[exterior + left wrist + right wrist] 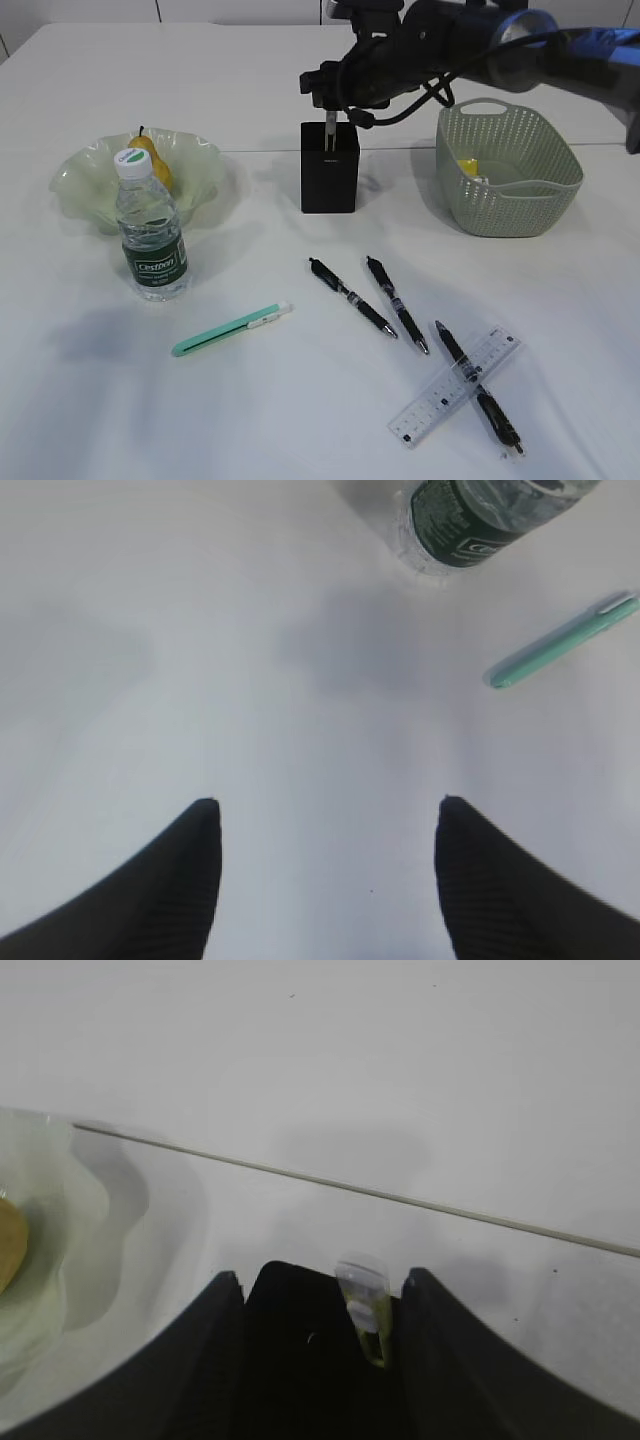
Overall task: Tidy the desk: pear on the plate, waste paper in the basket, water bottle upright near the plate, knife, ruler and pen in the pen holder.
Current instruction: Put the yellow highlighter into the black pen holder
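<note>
My right gripper [330, 103] hangs just above the black pen holder [329, 170]. Its jaws stand apart, one on each side of the holder's mouth [300, 1350]. A pen with a clear top [362, 1310] stands in the holder close to the right finger, and no finger presses it. It shows in the exterior view as a pale tip [330, 135]. The pear [150, 155] lies on the green glass plate [80, 180]. The water bottle [152, 230] stands upright in front of the plate. My left gripper [328, 815] is open and empty over bare desk.
The mint green knife [232, 330] lies on the desk, also seen in the left wrist view [560, 640]. Two black pens [350, 297] [396, 305] lie mid-desk. A third pen [478, 385] crosses the clear ruler [455, 385]. The basket [510, 170] holds crumpled paper [468, 168].
</note>
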